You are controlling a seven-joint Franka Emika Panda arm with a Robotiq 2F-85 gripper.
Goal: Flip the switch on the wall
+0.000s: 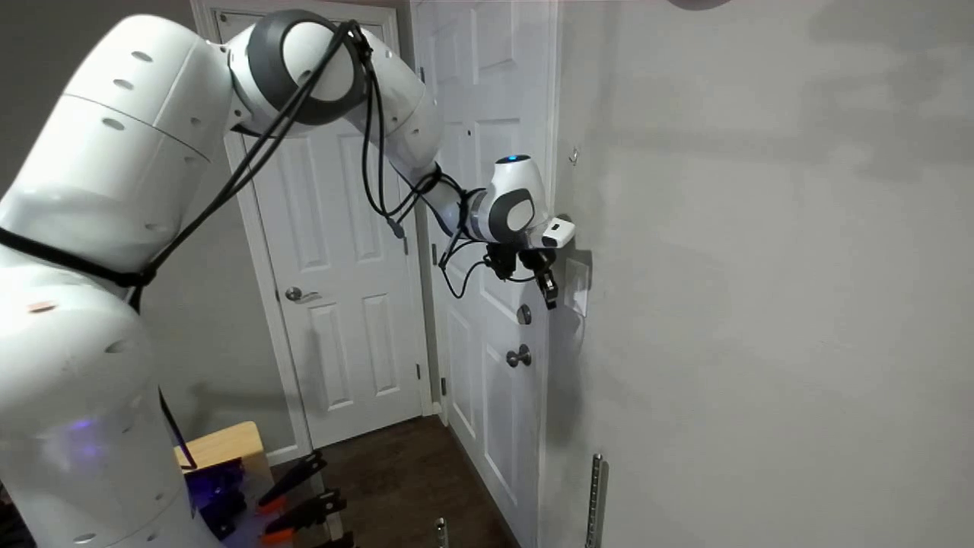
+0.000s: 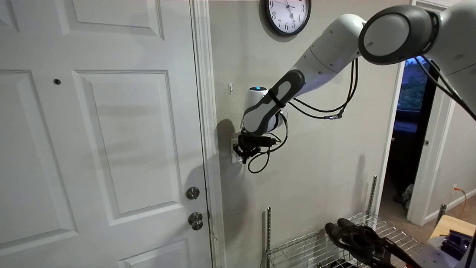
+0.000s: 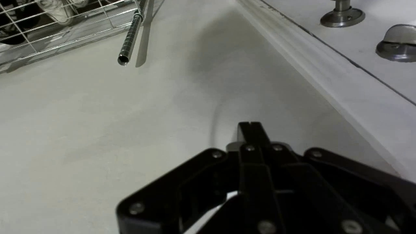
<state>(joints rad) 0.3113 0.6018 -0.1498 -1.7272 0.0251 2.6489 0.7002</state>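
gripper (image 3: 250,126): jaws together, nothing between. switch (image 1: 578,287) on wall (image 1: 761,335), just beside gripper at 3 o'clock in an exterior view. likely step: line-up; next should press in, stroke toward 12 or 6.

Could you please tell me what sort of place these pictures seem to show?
Most likely the entryway of a home. The panelled door has a deadbolt and a peephole, and a wire rack by the wall holds what look like black shoes.
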